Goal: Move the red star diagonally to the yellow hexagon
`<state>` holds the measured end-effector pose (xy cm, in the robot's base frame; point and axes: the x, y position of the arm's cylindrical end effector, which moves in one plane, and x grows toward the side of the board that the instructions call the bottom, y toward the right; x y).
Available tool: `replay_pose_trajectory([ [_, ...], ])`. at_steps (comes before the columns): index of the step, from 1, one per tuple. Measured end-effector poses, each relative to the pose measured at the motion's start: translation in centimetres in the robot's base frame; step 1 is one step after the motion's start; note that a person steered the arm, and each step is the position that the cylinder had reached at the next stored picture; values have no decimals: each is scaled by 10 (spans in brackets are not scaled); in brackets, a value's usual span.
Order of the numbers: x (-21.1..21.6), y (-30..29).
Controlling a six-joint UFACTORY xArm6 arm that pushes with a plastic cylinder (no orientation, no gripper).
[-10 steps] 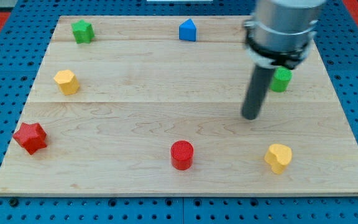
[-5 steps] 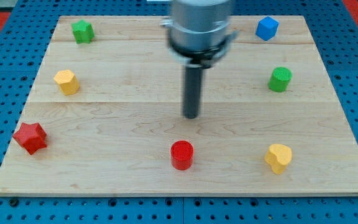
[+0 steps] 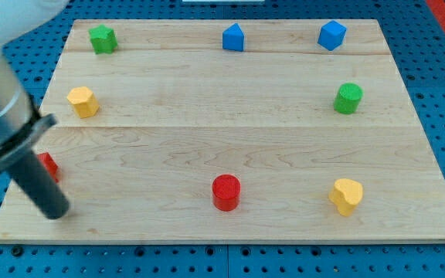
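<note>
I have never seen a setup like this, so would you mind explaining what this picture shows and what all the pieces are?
This is one camera looking down at a slant on a wooden board that lies on a blue pegboard. The grey cylinder at the view's left is the end of a robot arm. It has no hand and holds nothing: it ends in a dark rod, and my tip slides on the board to push blocks.

The blocks: a green star, a blue block and a blue cube along the top; a yellow hexagon at the left; a green cylinder at the right; a red cylinder and a yellow heart near the bottom.

The rod hides most of the red star; my tip lies just below it, near the bottom left corner.
</note>
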<state>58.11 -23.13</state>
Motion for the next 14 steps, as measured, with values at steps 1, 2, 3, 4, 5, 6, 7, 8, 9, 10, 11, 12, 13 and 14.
replay_pose_trajectory([
  [1,-22,-26],
  [2,-45,-7],
  [3,-58,-45],
  [4,-89,-25],
  [5,-116,36],
  [6,-137,75],
  [7,-184,110],
  [8,-222,120],
  [9,-208,110],
  [10,-187,85],
  [11,-181,102],
  [12,-168,93],
  [13,-165,77],
  [14,-166,75],
])
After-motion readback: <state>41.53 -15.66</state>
